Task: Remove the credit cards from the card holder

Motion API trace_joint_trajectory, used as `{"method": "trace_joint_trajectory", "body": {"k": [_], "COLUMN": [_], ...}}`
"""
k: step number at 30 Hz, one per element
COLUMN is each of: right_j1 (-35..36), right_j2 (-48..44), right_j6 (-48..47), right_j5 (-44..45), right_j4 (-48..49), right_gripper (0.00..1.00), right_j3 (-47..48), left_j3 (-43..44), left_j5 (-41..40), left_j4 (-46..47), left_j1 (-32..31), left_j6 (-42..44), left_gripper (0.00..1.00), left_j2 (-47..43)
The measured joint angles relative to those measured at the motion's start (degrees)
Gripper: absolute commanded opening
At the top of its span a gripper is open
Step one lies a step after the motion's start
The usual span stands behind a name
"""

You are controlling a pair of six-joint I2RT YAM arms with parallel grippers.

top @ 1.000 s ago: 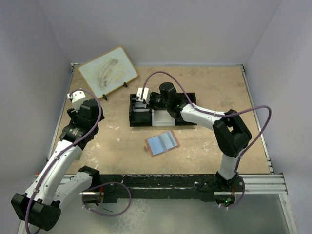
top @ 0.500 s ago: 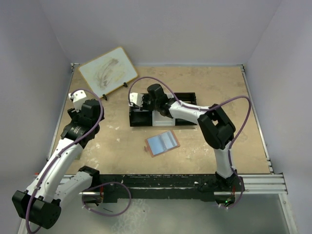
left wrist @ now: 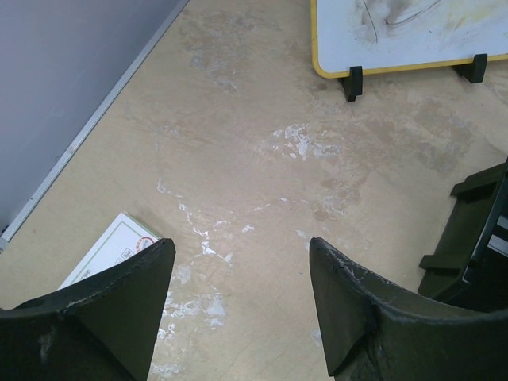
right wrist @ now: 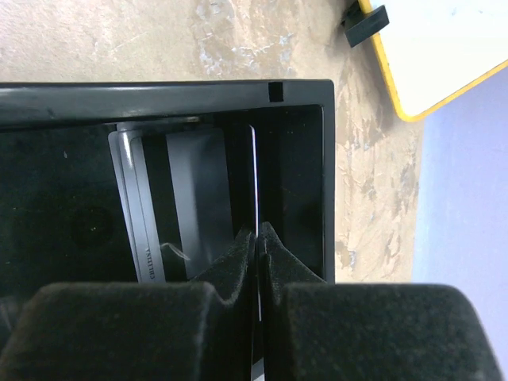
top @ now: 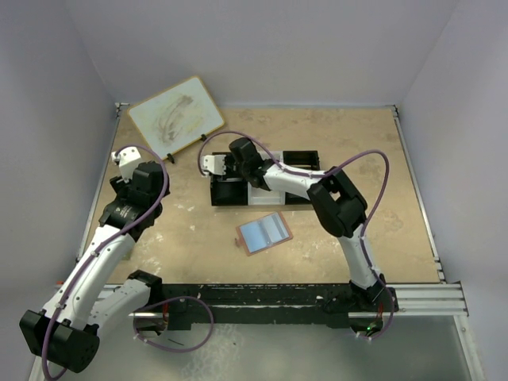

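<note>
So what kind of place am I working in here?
Likely a lab robot test cell, not a home: plain walls box in a scuffed tabletop; left arm and right arm bolt to a metal rail at its near edge.

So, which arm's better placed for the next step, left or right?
Right. The right tool pinches a thin card edge-on over the tray's end compartment, so it probably only has to let go. The left tool is open and empty over the table near the board.
</note>
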Motion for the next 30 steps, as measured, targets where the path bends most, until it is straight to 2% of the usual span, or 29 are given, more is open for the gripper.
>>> {"method": "trace_joint_trajectory", "body": {"k": [3, 7, 12, 20, 23, 30], "right_j1": [0.26, 0.63, 1.03, 1.33, 1.40, 1.42], "right_j2": [1.01, 2.12, 2.54, 2.49, 2.38, 0.87], "right_j6": [-1.33, -2.27, -3.19, -3.19, -2.84, -0.63], "right_j5": [0.87, 2.08, 3.19, 3.56, 3.54, 2.97], "right_j4": [-0.02, 0.07, 0.04, 1.11, 1.38, 1.40], "right_gripper": [0.05, 0.16, 0.22, 0.22, 0.30, 0.33], "right_j3": [1.11, 1.88, 1.88, 0.68, -0.20, -1.73], "left_j3": [0.00, 0.00, 0.00, 0.00, 0.00, 0.00], "left_j5": [-0.02, -0.02, 0.00, 0.02, 0.02, 0.26], "left_j4": [0.00, 0.00, 0.00, 0.00, 0.00, 0.02], "left_j1": [0.00, 0.00, 0.00, 0.00, 0.00, 0.00], "left_j6": [0.02, 0.02, 0.04, 0.07, 0.07, 0.11], "left_gripper": [0.67, 0.67, 0.67, 0.67, 0.67, 0.66], "left_j2": [0.02, 0.02, 0.02, 0.57, 0.66, 1.07]}}
